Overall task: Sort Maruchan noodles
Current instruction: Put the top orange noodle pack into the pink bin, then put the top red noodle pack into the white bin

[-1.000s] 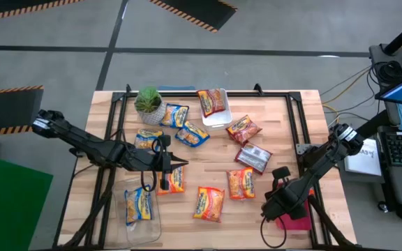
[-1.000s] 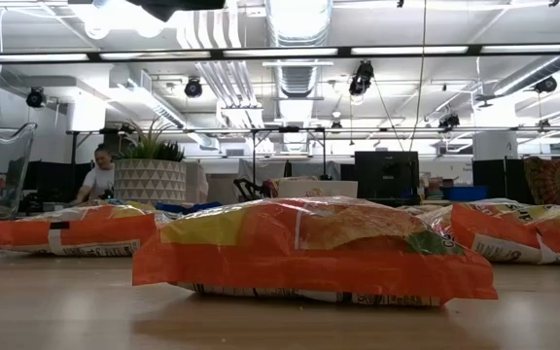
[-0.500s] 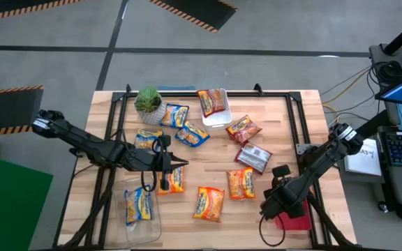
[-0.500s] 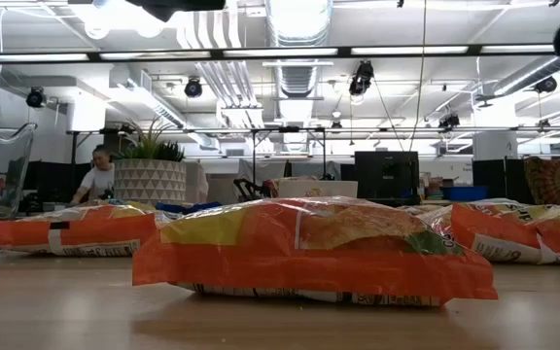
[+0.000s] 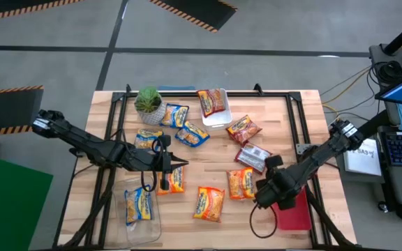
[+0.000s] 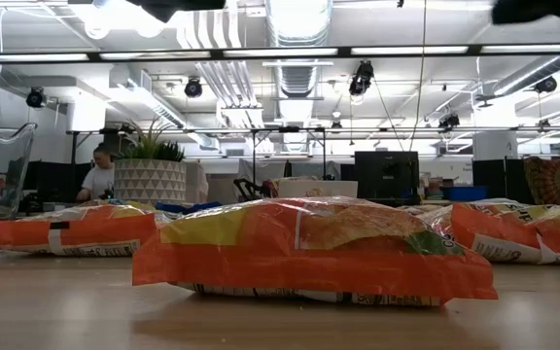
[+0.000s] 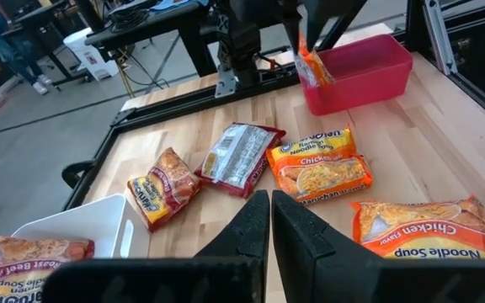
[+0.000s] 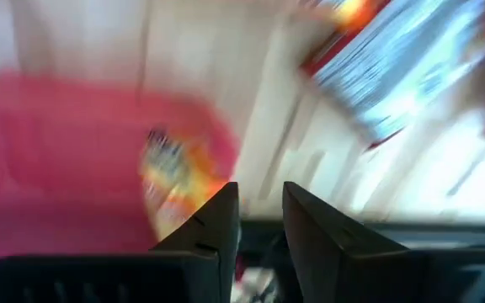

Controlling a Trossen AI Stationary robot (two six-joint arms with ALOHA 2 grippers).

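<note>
Maruchan noodles packets lie scattered on the wooden table: blue ones (image 5: 192,134) at the far left, orange ones (image 5: 209,203) near the front, a maroon one (image 5: 254,157) at the right. My right gripper (image 5: 262,196) points down at the far left corner of a red bin (image 5: 295,215), its fingers (image 8: 310,220) slightly open with nothing between them. Below it an orange packet (image 7: 312,67) stands on end at the bin's (image 7: 360,71) end. My left gripper (image 7: 270,227) hovers shut above the table's middle (image 5: 176,166).
A potted plant (image 5: 149,101) stands at the far left. A white tray (image 5: 220,118) at the far middle holds a red packet (image 5: 213,100). A clear container (image 5: 144,217) at the near left holds a blue packet (image 5: 139,204). Metal frame rails run along the table's sides.
My right gripper has risen and gone from over the red bin toward the table's left and far side, so most of the bin now shows. My left arm has kept still.
</note>
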